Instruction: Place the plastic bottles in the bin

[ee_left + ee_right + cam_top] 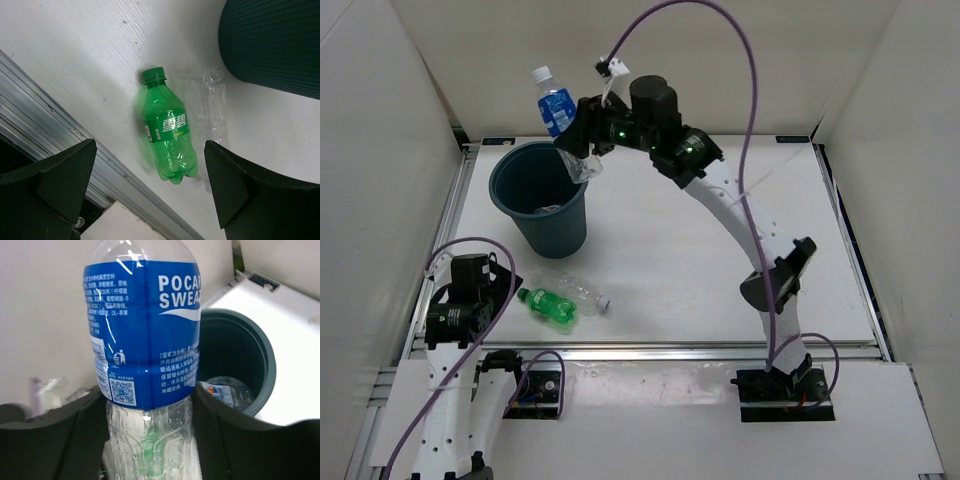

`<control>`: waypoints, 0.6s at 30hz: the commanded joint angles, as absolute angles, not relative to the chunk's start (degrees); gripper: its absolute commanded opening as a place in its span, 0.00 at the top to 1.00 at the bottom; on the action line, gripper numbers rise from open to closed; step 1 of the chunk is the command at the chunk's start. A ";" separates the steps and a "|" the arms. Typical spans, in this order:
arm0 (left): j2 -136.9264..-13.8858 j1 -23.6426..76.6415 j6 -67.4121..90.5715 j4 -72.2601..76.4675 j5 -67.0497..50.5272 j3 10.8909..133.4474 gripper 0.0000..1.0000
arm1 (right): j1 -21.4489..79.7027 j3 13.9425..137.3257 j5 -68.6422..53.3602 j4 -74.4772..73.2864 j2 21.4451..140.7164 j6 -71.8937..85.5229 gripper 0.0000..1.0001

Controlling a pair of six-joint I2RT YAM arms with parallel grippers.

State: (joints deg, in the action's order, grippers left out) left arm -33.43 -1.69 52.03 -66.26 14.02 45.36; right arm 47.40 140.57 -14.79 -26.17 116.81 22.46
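Observation:
My right gripper (pixel 578 138) is opening around the blue-labelled plastic bottle (pixel 556 108), which is tilted above the far rim of the dark teal bin (pixel 510 205). In the right wrist view the bottle (pixel 145 330) fills the space between my fingers (pixel 225 440), with the bin (pixel 267 357) behind. A bottle with a white-red-blue label (pixel 222 392) lies inside the bin. A green bottle (pixel 548 306) and a clear bottle (pixel 582 292) lie side by side on the table just in front of the bin. My left gripper (pixel 150 150) is open above the green bottle (pixel 167 132), not touching it.
The clear bottle (pixel 210 107) lies between the green one and the bin wall (pixel 275 45). An aluminium rail (pixel 60 110) runs along the table's near edge, close to the green bottle. White walls enclose the table on three sides.

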 commanded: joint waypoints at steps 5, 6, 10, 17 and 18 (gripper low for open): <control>-34.19 -1.49 44.83 -65.48 8.96 47.90 0.00 | 50.26 143.91 -16.35 -11.82 129.91 21.18 0.15; -34.19 -1.49 44.82 -65.48 8.44 47.90 0.00 | 50.27 142.92 -16.35 -10.47 129.90 21.18 0.14; -33.13 -1.49 45.35 -66.88 8.44 47.38 0.00 | 50.27 144.59 -15.47 -10.98 129.91 21.97 0.00; -32.00 -1.49 50.53 -64.78 8.44 45.10 0.00 | 50.27 129.95 -6.89 -23.10 114.31 17.50 0.00; -31.12 -1.49 51.93 -63.38 7.39 44.48 0.00 | 50.27 126.86 -4.59 -23.90 111.47 16.79 0.00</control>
